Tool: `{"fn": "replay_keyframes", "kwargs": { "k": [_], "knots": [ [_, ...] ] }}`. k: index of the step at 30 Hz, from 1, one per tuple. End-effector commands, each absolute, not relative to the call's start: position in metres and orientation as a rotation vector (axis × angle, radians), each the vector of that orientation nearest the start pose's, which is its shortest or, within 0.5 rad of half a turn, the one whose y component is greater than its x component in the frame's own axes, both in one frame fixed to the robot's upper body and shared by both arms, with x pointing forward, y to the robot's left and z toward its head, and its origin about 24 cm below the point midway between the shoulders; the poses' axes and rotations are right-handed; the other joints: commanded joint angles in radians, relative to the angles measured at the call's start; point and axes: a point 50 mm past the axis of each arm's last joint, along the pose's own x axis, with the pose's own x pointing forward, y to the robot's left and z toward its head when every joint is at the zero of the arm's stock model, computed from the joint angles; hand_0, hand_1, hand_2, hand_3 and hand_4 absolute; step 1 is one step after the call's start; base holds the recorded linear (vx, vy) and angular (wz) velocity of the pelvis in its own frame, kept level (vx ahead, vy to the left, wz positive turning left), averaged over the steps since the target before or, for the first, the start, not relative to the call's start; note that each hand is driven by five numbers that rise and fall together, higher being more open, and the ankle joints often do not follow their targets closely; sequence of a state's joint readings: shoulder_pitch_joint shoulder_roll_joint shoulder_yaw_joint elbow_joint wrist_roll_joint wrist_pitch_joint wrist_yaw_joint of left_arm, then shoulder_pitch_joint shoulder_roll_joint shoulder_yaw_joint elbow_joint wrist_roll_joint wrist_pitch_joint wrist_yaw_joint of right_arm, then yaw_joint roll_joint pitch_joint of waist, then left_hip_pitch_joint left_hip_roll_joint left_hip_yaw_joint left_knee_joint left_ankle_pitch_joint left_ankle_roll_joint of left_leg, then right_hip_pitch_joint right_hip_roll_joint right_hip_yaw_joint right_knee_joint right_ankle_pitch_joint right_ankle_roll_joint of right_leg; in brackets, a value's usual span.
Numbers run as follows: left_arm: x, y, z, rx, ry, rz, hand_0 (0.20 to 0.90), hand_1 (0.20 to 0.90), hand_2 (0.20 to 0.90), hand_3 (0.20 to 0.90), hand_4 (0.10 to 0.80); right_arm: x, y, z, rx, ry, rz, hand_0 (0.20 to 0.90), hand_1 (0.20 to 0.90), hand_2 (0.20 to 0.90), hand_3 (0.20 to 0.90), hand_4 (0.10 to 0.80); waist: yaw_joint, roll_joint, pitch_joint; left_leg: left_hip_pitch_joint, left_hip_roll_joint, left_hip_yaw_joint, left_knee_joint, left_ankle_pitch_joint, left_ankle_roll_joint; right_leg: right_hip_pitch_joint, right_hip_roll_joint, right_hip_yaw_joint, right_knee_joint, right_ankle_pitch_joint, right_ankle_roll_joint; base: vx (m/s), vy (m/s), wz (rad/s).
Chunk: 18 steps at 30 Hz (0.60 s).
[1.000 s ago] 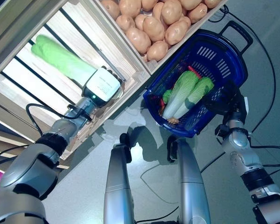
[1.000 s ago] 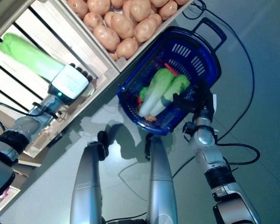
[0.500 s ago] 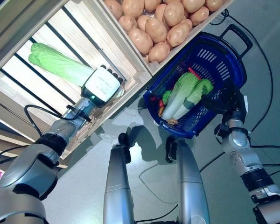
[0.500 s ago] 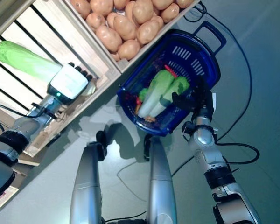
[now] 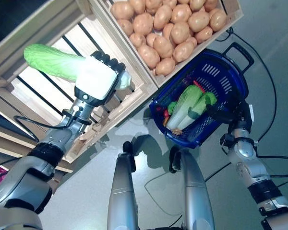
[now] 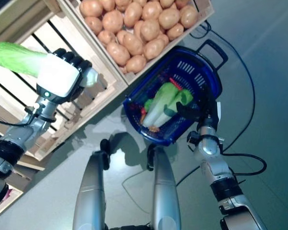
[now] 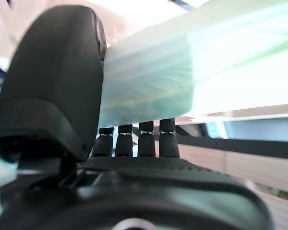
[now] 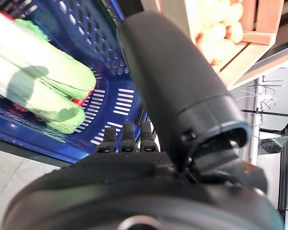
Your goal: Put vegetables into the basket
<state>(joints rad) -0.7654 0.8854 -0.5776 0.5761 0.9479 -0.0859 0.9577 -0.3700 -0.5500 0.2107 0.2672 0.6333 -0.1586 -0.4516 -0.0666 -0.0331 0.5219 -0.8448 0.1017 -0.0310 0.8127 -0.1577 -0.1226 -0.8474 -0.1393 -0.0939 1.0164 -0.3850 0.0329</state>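
Note:
My left hand [image 5: 97, 76] is shut on a long green napa cabbage [image 5: 50, 60], held up in front of the slatted wooden crate [image 5: 33, 93]; its pale stalk end [image 7: 149, 86] lies between thumb and curled fingers. The blue plastic basket [image 5: 225, 67] is by my right hand [image 5: 230, 112], which is open at its rim [image 8: 134, 112]. Inside the basket lie two more napa cabbages [image 5: 187, 105], with something red and small green pieces beside them.
A wooden crate full of potatoes [image 5: 175, 31] stands right next to the basket, at its upper left. The slatted crate's wooden edge [image 5: 120, 112] runs below my left hand. Grey floor [image 5: 273, 72] stretches to the right.
My left hand has lifted the cabbage up out of the slatted crate. The whole picture has shifted, so the camera moved; the basket stays by my open right hand.

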Motion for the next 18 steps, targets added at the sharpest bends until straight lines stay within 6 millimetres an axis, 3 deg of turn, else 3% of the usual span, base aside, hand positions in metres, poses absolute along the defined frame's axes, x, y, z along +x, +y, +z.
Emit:
{"fn": "replay_keyframes", "kwargs": {
  "k": [1, 9, 11, 18],
  "knots": [
    [0.323, 0.249, 0.251, 1.48, -1.225, 0.733, 0.3, 0.3, 0.3, 0.3, 0.4, 0.311, -0.236, 0.158, 0.128, -0.425, -0.346, 0.9, 0.9, 0.9, 0.9, 0.8, 0.017, 0.012, -0.002, 0.126, -0.027, 0.083, -0.078, -0.047, 0.078, 0.117, 0.008, 0.009, -0.149, 0.124, 0.007, 0.039, -0.052, 0.0],
    [0.295, 0.253, 0.225, 0.771, -1.137, 0.759, 0.3, 0.3, 0.3, 0.3, 0.4, 0.297, -0.228, 0.129, 0.16, -0.382, -0.352, 0.9, 0.9, 0.9, 0.9, 0.8, 0.054, 0.007, -0.017, 0.263, -0.054, 0.055, -0.169, -0.02, 0.083, 0.265, 0.002, -0.008, -0.241, 0.132, 0.001, 0.065, -0.063, 0.06],
    [0.283, 0.244, 0.213, 0.445, -1.063, 0.625, 0.3, 0.3, 0.3, 0.3, 0.4, 0.291, -0.222, 0.115, 0.165, -0.346, -0.353, 0.9, 0.9, 0.9, 0.9, 0.8, 0.077, 0.002, -0.053, 0.325, -0.072, 0.04, -0.23, -0.001, 0.085, 0.331, -0.007, -0.029, -0.305, 0.145, 0.003, 0.134, -0.069, 0.18],
    [0.269, 0.225, 0.198, 0.001, -0.939, 0.343, 0.3, 0.3, 0.3, 0.3, 0.4, 0.284, -0.214, 0.095, 0.088, -0.26, -0.327, 0.9, 0.9, 0.9, 0.9, 0.8, 0.104, -0.001, -0.152, 0.512, -0.088, 0.012, -0.481, 0.091, 0.077, 0.546, -0.005, -0.083, -0.596, 0.221, 0.012, 0.138, -0.023, 0.05]
  ]
}}
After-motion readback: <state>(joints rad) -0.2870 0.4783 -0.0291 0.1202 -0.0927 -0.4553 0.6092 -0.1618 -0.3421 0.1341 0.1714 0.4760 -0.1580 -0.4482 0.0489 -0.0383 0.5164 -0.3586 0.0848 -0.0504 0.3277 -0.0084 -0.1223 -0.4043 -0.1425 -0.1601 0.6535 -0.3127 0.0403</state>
